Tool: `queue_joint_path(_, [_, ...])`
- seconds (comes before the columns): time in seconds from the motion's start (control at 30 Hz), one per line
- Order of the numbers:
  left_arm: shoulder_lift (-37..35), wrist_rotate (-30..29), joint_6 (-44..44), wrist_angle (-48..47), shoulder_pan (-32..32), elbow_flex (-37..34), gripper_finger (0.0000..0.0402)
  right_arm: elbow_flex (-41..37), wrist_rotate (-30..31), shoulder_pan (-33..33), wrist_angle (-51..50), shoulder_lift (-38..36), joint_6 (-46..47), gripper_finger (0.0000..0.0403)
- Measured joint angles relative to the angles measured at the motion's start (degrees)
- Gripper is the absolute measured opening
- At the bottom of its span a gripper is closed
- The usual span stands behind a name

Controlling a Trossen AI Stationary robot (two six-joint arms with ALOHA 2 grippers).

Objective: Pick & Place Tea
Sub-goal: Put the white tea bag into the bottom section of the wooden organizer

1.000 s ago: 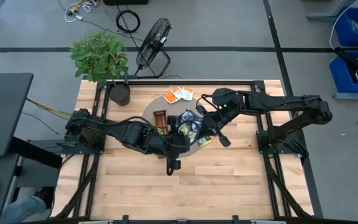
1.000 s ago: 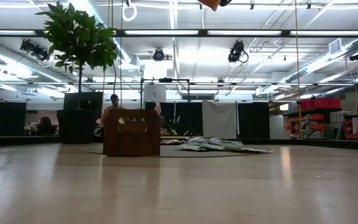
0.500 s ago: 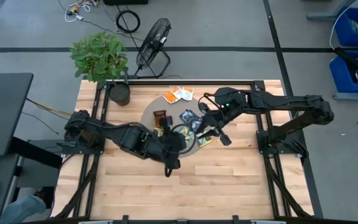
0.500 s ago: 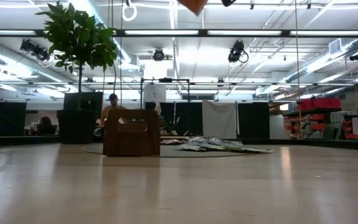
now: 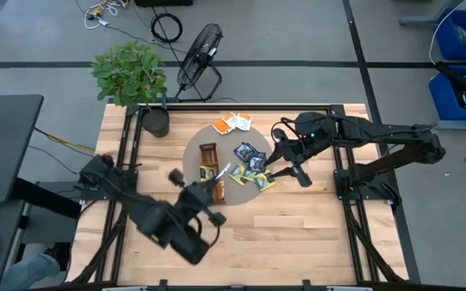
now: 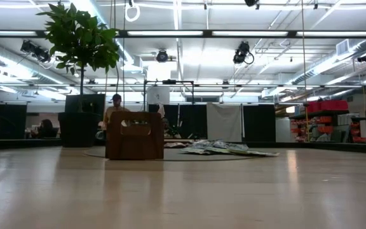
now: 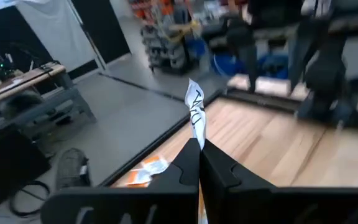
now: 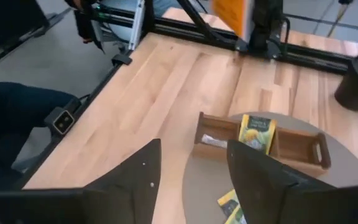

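Note:
My left gripper hangs over the table near the grey round mat's near edge, shut on an orange-and-white tea sachet. My right gripper stands open above the mat's right side, with nothing between its fingers. The brown wooden tray lies on the mat with a yellow-green sachet standing in it. Dark blue and yellow-green sachets lie loose on the mat. Three orange-and-white ones lie at its far edge. My left gripper pinches the orange-and-white sachet between its two fingers. The sachet shows edge-on, and its free end sticks out beyond the fingertips. From the right wrist view its flat orange face hangs beside the gripper, clear of the table.
A potted plant stands at the table's far left corner, and a fan on the floor behind it. Bare wood fills the near half of the table. The low view shows the tray and the loose sachets.
My left gripper has risen from over the mat and drawn back toward the table's near left, carrying the orange-and-white sachet up and out of the top of the low view. My right gripper has shifted a little toward the table's right edge.

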Motion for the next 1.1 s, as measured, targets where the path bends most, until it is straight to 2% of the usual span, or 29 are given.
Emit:
queue_joint_path(0.1, [2.81, -2.54, -6.35, 0.06, -1.0, -0.02, 0.0001, -3.21, 1.52, 0.04, 3.3, -0.58, 2.3, 0.0184])
queue_joint_path(0.27, [7.92, -2.52, -15.44, 0.15, 0.61, -0.02, 0.0001, -8.36, 2.16, 0.75, 8.57, -0.98, 5.17, 0.0171])
queue_joint_path(0.5, [13.06, 1.94, -26.0, -2.34, 2.06, -0.02, 0.0001, -13.83, 2.15, 4.92, 9.57, -2.22, 7.62, 0.016])
queue_joint_path(0.67, [14.61, 6.0, -40.37, -10.26, 1.91, 0.01, 0.0001, -17.55, 6.0, 8.97, 9.71, -5.45, 11.2, 0.0158])
queue_joint_path(0.93, [17.44, 9.58, -43.55, -10.26, 2.54, -0.04, 0.0, -23.66, 12.06, 15.72, 14.84, -10.9, 16.57, 0.0158])
queue_joint_path(1.1, [18.52, 13.03, -47.2, -10.28, 2.31, -0.02, 0.0, -24.73, 14.32, 18.59, 14.07, -12.08, 17.83, 0.0158])
